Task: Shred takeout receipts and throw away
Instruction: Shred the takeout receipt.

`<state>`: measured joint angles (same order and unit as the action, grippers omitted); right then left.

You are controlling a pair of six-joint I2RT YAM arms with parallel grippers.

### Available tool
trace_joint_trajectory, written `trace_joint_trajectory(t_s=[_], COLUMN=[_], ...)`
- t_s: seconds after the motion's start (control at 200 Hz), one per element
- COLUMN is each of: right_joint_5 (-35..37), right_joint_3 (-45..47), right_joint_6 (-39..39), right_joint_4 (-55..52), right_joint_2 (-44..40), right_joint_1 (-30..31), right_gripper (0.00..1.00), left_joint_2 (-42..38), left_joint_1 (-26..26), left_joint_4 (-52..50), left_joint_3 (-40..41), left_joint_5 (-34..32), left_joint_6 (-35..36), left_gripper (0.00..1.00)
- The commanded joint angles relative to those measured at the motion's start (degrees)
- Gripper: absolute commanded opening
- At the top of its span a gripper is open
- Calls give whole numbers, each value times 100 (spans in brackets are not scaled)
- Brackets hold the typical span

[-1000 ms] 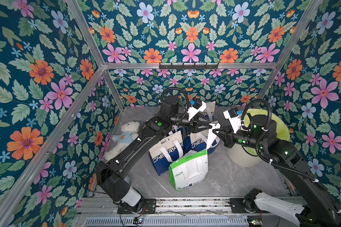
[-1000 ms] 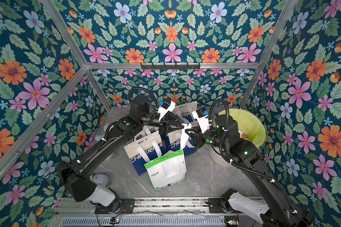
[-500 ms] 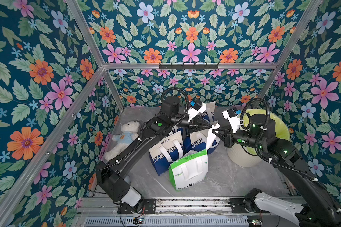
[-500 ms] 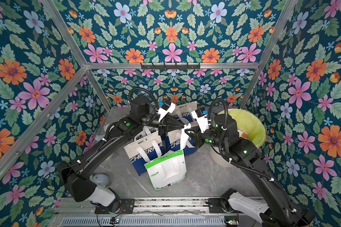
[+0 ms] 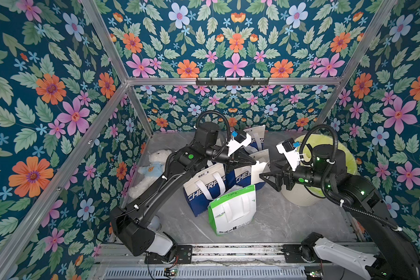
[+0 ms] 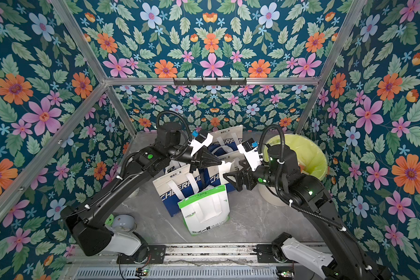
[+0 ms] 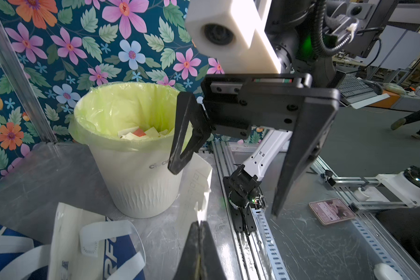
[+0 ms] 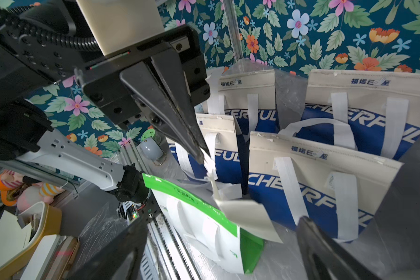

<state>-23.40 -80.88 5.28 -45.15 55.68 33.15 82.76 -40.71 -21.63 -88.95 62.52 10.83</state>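
**Status: one receipt held in the air, not yet in the bin**

The left tool (image 8: 201, 155) is clenched on the top of a receipt (image 8: 247, 218). Its jaws meet at the tip with the paper pinched between them. The right tool (image 5: 268, 181) is released. Its jaws are spread wide just beside the hanging sheet and grip nothing. The receipt hangs between the two tools. Its upper part is ragged and its lower part is whole.

Progress, as a judgement: paper scraps (image 7: 141, 132) lie in the bin (image 7: 131, 174), so part of the work appears done. This sheet probably needs further tearing before transfer to the bin. Whether more receipts remain cannot be told.

Surroundings: blue-and-white bags (image 5: 204, 188) and a green-and-white bag (image 5: 230, 209) stand on the worktop (image 5: 277, 218) below the sheet. A loose piece would likely fall among them. The bin stands near, under the right arm, which covers part of its rim in both top views. A plush toy (image 5: 150, 167) lies well apart, on the left arm's side.
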Motion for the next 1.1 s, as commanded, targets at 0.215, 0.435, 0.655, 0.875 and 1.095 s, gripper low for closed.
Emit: trace_joint_trajectory(t_s=[0.215, 0.435, 0.655, 0.875, 1.095], right_joint_5=[-1438, -2403, -2657, -2423, -2224], right_joint_3=[-318, -722, -573, -209, 64], right_joint_6=[-531, -367, -317, -241, 17], right_joint_4=[154, 146, 115, 317, 680], right_joint_2=[237, 779, 775, 493, 337], right_joint_1=[-411, -477, -478, -476, -476], right_gripper=[90, 60, 55, 35, 20], left_joint_2=[-616, -731, -625, -482, -426], left_joint_1=[2, 6, 2, 2, 2], left_joint_4=[-411, -177, 204, 328, 391], left_joint_3=[327, 406, 384, 292, 335], left_joint_5=[217, 103, 6, 82, 205], left_joint_6=[331, 133, -92, -171, -318], left_gripper=[0, 0, 0, 0, 0])
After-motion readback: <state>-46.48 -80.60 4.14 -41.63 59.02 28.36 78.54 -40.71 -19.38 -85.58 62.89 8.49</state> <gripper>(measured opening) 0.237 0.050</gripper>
